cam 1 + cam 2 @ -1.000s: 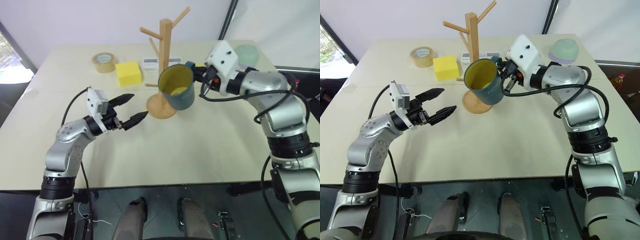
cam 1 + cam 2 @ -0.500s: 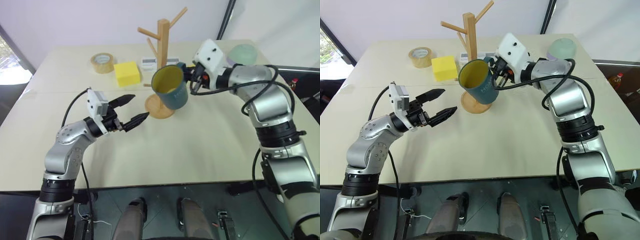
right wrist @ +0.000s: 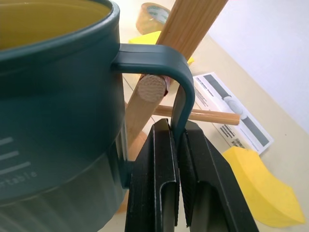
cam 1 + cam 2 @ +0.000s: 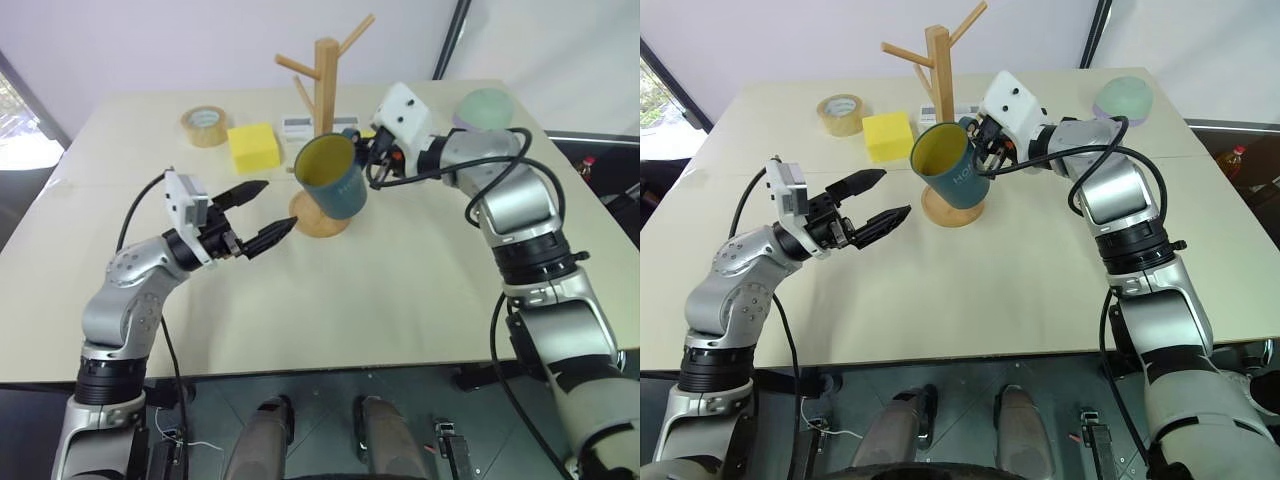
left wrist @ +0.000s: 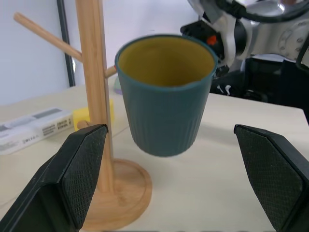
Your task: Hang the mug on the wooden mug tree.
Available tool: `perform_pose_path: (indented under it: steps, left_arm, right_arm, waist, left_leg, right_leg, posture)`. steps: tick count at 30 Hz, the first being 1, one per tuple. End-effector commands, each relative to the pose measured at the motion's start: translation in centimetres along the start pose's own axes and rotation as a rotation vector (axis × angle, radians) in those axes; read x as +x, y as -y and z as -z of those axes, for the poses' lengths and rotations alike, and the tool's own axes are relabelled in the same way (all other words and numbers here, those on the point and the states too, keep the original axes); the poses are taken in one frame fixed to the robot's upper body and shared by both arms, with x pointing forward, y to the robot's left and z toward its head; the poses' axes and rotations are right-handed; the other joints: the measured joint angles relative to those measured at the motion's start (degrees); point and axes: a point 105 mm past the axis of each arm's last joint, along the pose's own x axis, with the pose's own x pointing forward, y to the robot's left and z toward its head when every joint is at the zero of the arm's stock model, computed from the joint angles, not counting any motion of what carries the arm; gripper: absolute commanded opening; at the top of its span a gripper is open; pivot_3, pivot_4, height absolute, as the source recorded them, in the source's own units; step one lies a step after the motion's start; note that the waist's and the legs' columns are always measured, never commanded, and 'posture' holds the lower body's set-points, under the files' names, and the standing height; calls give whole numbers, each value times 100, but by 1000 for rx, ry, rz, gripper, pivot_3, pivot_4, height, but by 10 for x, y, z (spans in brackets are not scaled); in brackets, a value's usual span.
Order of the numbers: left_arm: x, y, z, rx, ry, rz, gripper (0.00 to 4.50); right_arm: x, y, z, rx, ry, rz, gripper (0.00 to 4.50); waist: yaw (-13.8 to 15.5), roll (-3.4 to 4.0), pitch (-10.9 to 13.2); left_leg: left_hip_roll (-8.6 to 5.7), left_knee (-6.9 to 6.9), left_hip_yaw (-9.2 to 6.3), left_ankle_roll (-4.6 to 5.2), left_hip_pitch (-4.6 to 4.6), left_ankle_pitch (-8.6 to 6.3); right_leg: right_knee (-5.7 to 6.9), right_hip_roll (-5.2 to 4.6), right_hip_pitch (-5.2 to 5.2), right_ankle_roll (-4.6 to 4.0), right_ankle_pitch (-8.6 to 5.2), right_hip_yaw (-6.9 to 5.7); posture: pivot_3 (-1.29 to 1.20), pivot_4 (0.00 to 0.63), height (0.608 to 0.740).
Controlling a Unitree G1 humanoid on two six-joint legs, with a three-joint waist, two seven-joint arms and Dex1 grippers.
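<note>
Now, mug (image 3: 58,96): handle loop around a peg tip of the wooden mug tree (image 4: 327,90).
Right gripper (image 3: 176,145): pinching the mug's handle.
Left gripper (image 4: 262,213): wide, empty, near the tree's base.

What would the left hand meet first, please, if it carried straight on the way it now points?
Probably the mug, held off the table dead ahead of the left hand, with the wooden mug tree just beside that line; depth is uncertain.

The beige tabletop (image 4: 400,290) carries, across the upper frame, a tape roll (image 4: 207,125), yellow block (image 4: 256,146), white box (image 4: 300,126), mug tree (image 4: 325,120) and dome bowl (image 4: 485,107).
</note>
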Motion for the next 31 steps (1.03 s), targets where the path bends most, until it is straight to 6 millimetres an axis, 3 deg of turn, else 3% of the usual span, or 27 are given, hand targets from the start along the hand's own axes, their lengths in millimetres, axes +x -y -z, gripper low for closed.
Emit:
perform_pose_path:
  steps: [1, 5, 10, 14, 17, 23, 28, 31]
  left_arm:
    - [1, 2, -15, 38, 36, 13, 4500]
    - [1, 3, -14, 37, 34, 16, 4500]
    - [1, 3, -12, 34, 30, 8, 4500]
    - [-4, -10, 0, 24, -10, -90, 4500]
    - [-17, -28, 18, 9, -44, -224, 4500]
    - [-51, -50, 61, -4, -153, -446, 4500]
    - [-72, -61, 78, 16, -196, -568, 4500]
    - [-79, -60, 80, 18, -195, -581, 4500]
  right_arm:
    - [-3, 7, -18, -42, 50, 20, 1501]
    - [-9, 14, -19, -75, 48, 60, 3518]
    - [-40, 34, -17, -84, 49, 147, 3518]
    - [-81, 45, 11, 19, 74, 269, 3518]
    - [-96, 27, 42, 115, 128, 305, 3518]
    - [-100, -21, 110, 386, 167, 442, 3518]
    - [-98, -49, 145, 440, 125, 486, 3518]
    - [-99, -53, 153, 471, 133, 505, 3518]
  waist:
    - [4, 0, 0]
    - [-1, 0, 0]
    - [28, 0, 0]
    - [54, -11, -6]
    - [39, -14, -8]
    - [-21, -11, -7]
    - [7, -17, -11]
    - [10, -19, -12]
  left_leg:
    - [0, 1, 0, 0, 0, 0]
    - [0, 1, 0, 0, 0, 0]
    - [0, 0, 0, 0, 0, 0]
    - [0, 1, -1, 0, -1, 0]
    - [-1, 2, 3, 0, 2, 0]
    - [21, -1, 23, 1, 26, 0]
    - [23, 11, 25, 0, 28, 1]
    - [25, 11, 28, -2, 31, 0]
  right_leg:
    - [1, 0, 0, 0, 0, 0]
    - [1, 0, 0, 0, 0, 0]
    - [1, 1, -1, 0, 0, 0]
    - [-6, 0, 5, 0, -1, 0]
    - [-9, -2, 12, 0, -1, 2]
    - [13, 25, 5, -8, 5, 33]
    - [10, 28, 10, -6, 4, 38]
    - [-5, 26, 19, -7, 4, 41]
  posture:
    - [0, 150, 740]
    - [0, 150, 740]
    - [0, 150, 740]
    - [0, 150, 740]
    - [0, 150, 740]
    - [0, 150, 740]
    - [0, 150, 740]
    - [0, 150, 740]
